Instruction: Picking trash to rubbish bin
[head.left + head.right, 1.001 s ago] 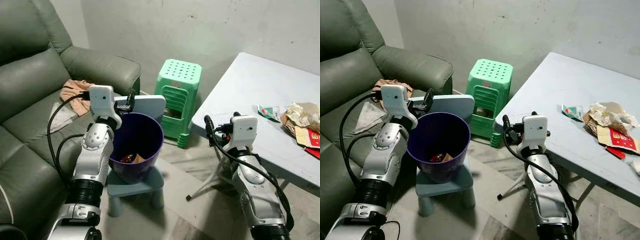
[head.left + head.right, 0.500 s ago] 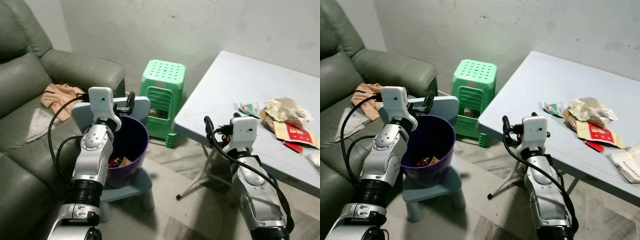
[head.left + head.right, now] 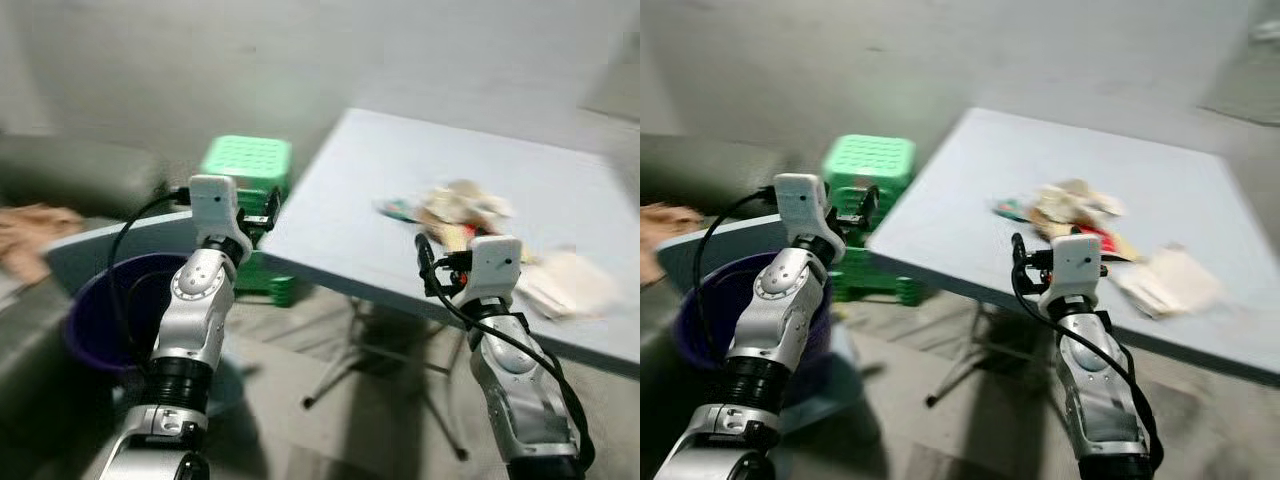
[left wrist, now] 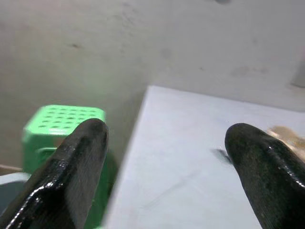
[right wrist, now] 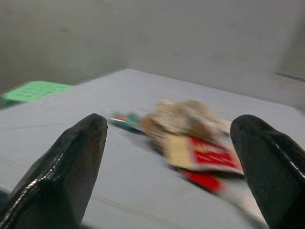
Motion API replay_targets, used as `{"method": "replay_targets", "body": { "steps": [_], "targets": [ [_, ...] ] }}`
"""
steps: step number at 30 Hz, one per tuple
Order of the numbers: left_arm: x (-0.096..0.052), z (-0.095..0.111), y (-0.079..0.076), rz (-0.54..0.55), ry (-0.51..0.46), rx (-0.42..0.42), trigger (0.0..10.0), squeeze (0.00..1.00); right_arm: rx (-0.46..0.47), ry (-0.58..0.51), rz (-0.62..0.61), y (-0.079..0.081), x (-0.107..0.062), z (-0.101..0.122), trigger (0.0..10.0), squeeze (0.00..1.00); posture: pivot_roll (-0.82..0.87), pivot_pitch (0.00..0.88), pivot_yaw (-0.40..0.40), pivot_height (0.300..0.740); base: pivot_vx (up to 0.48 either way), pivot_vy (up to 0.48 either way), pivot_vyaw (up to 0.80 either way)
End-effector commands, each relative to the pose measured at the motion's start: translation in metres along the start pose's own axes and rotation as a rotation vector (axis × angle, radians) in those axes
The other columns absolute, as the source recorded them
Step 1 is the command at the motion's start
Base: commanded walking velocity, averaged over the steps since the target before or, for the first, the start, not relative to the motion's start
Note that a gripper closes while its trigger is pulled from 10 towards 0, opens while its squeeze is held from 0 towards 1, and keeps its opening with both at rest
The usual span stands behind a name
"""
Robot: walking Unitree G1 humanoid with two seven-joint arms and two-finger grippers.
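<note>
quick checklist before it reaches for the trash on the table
1. Right gripper fingers open, nothing between them: ok.
2. Left gripper open, nothing held: ok.
3. Trash pile lies on the table ahead of the right gripper: ok.
4. Head views sharp enough to pick a single piece: not ok, blurred.
5. Purple bin within the left arm's side: ok.
6. Pile within the right arm's reach: cannot tell.

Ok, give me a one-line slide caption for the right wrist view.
Open right gripper facing a blurred pile of paper trash on the pale table.
</note>
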State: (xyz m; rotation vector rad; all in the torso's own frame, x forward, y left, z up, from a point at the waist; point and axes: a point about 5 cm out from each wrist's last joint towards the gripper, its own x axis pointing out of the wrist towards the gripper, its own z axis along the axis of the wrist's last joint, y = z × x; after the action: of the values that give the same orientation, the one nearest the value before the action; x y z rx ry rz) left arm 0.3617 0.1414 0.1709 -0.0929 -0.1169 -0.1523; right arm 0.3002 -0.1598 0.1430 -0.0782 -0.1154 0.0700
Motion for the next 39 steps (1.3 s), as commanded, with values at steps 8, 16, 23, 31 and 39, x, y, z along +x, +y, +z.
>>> {"method": "replay_targets", "body": {
  "steps": [8,16,23,31,39],
  "targets": [
    [0.003,0.002,-0.006,0.007,0.001,-0.018,10.0,0.00,0.009,-0.021,-0.016,-0.004,0.001,0.006,10.0,0.00,-0.11,0.007,-0.057,0.740,0.000,-0.190,-0.44],
    [0.005,-0.005,-0.007,0.057,0.064,-0.057,10.0,0.00,0.076,0.030,-0.045,-0.005,0.001,0.005,10.0,0.00,-0.12,0.019,-0.057,0.740,0.000,0.000,0.00],
    [0.003,-0.013,-0.010,0.070,0.120,-0.097,10.0,0.00,0.158,0.140,-0.147,-0.015,0.002,-0.002,10.0,0.00,-0.13,0.030,-0.054,0.740,0.000,0.000,0.00],
    [0.003,-0.014,-0.011,0.062,0.125,-0.126,10.0,0.00,0.112,0.121,-0.117,-0.014,-0.002,0.002,10.0,0.00,-0.14,0.037,-0.050,0.740,0.000,0.000,0.00],
    [0.004,-0.011,-0.012,0.049,0.117,-0.121,10.0,0.00,0.108,0.114,-0.109,-0.012,-0.002,0.005,10.0,0.00,-0.13,0.042,-0.051,0.740,0.235,0.000,0.00]
  ]
}}
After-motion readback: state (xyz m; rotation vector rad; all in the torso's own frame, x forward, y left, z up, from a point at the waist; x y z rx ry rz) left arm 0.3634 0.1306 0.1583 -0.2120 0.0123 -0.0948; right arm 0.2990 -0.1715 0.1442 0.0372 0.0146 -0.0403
